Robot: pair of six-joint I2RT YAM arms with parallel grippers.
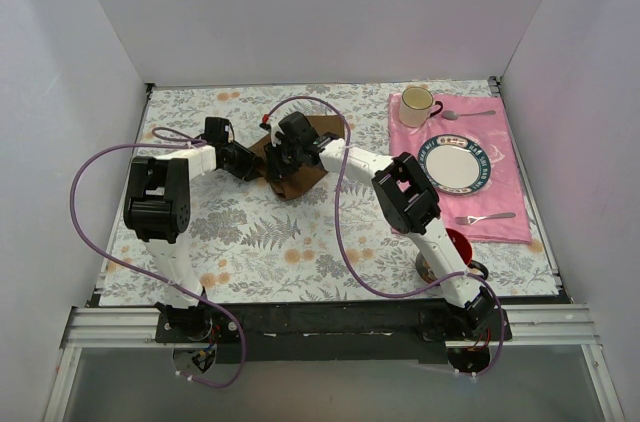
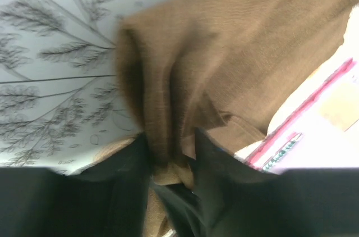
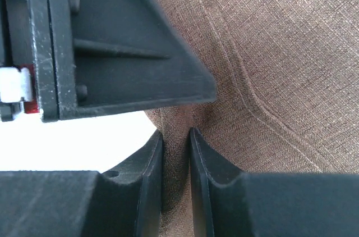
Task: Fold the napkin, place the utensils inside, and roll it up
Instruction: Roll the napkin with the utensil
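- White walls (image 1: 320, 12) stand round 3 sides of the worktop (image 1: 280, 232), which has a leaf and flower print.
- Brown napkin (image 1: 298, 180) lies near the mid of the worktop, a bit toward 12 o'clock. It is bunched up w/ both arms over it.
- L arm (image 1: 158, 197) comes in from 9 o'clock. L jaws pinch a thick fold of the napkin (image 2: 235, 51). The cloth fills the gap btwn the two black fingers (image 2: 120, 192) and humps up past them.
- R arm (image 1: 405, 192) comes in from 3 o'clock. R jaws are narrow and hold a thin bit of napkin (image 3: 280, 51) btwn the fingers (image 3: 147, 192). A stitched hem runs over the cloth.
- L jaws and R jaws sit just beside each other on the napkin.
- Pink placemat (image 1: 500, 192) lies at the 3 o'clock side, well apart from the napkin.
- On the placemat: plate (image 1: 457, 164) in the mid, mug (image 1: 416, 100) at 11 o'clock, silver spoon (image 1: 470, 114) at 12 o'clock, fork (image 1: 487, 216) at 5 o'clock.
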